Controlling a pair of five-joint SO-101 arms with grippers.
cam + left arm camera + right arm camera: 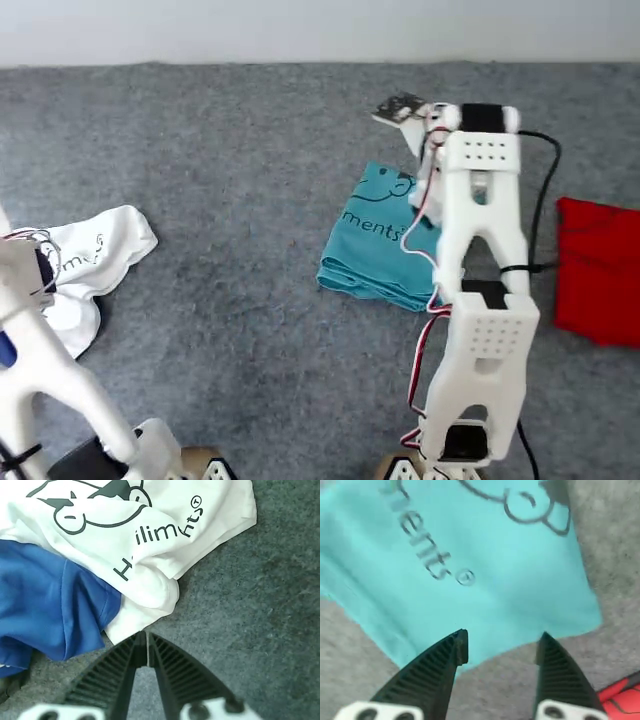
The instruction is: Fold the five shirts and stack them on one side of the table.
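Observation:
A folded teal shirt (372,240) with dark print lies in the middle of the table. My right gripper (503,645) hangs open just above the teal shirt's (470,565) edge, holding nothing. A crumpled white shirt (95,250) with dark print lies at the left. In the left wrist view the white shirt (150,535) rests partly over a blue shirt (45,605). My left gripper (146,641) is shut and empty, its tips over grey felt right beside the white shirt's hem. A folded red shirt (600,270) sits at the right edge.
Grey felt (230,180) covers the table up to a white wall at the back. A small flat part of the right arm shows behind the teal shirt. The right arm (480,250) stands between the teal and red shirts.

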